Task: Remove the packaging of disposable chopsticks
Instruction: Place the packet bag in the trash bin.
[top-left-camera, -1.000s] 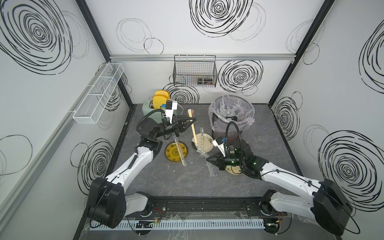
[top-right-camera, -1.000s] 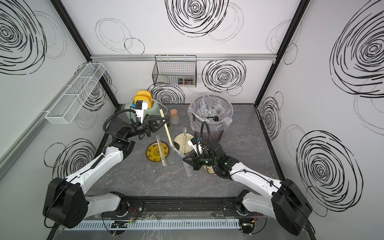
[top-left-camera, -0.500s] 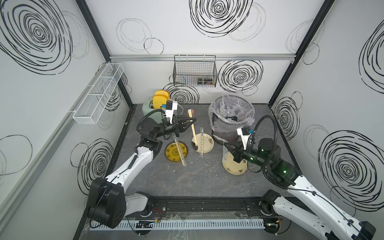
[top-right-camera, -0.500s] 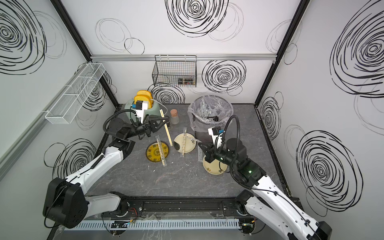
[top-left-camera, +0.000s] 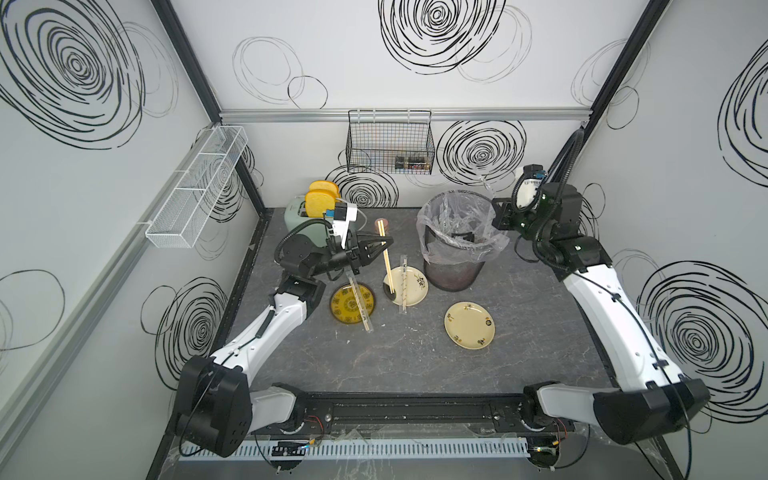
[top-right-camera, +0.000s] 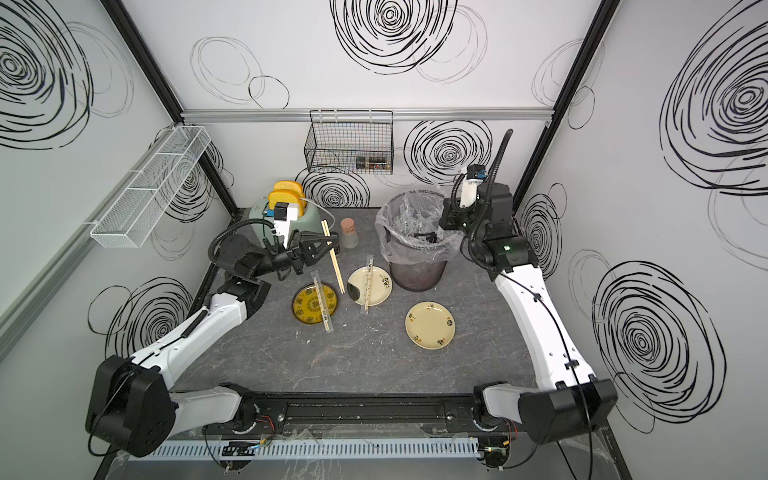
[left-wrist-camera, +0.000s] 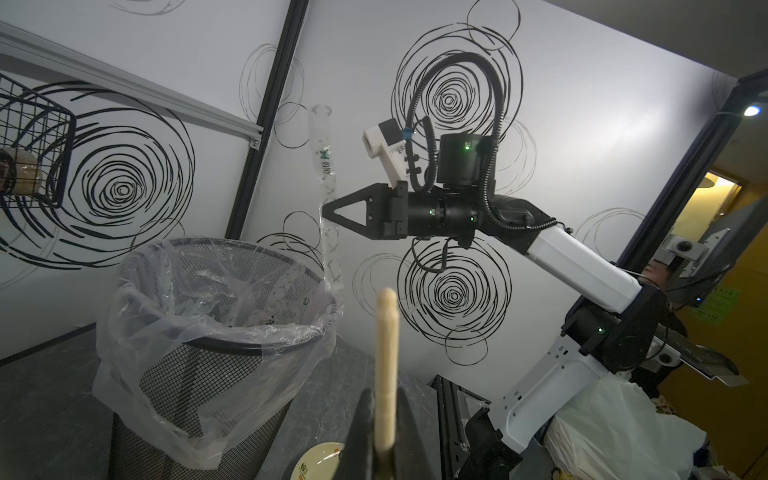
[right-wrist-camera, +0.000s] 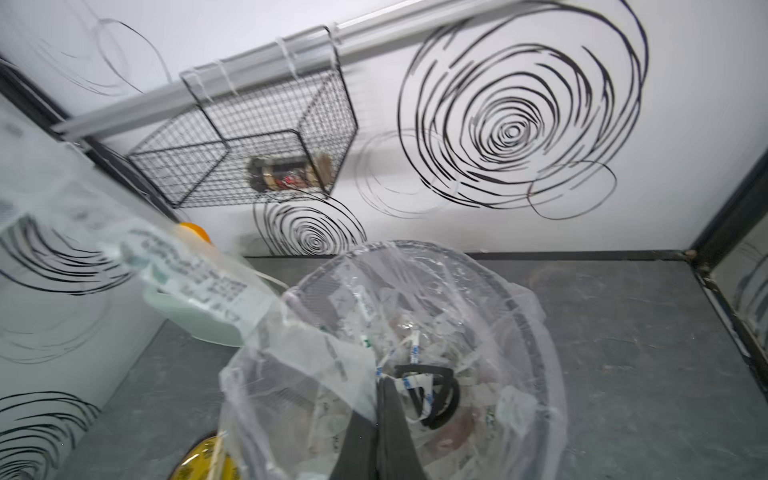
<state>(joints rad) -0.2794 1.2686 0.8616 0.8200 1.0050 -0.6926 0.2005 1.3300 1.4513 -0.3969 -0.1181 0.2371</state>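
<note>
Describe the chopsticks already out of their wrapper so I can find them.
Find the mesh waste bin at the back of the table. Left of it, the left tool is shut on a bare pale wooden pair, held slanting. Its neighbours, one pair on the yellow plate and one on the cream plate, lie in clear printed sleeves.

Grey table (top-left-camera: 415, 361) bears plates (top-left-camera: 469, 330) (three), bin (top-left-camera: 455, 276), toaster (top-left-camera: 296, 212).

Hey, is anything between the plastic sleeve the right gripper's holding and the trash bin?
Nothing visible is. The empty sleeve juts out from the shut right gripper, above the trash bin rim. The lined mouth is open; whether the tip is over it is unclear.
</note>
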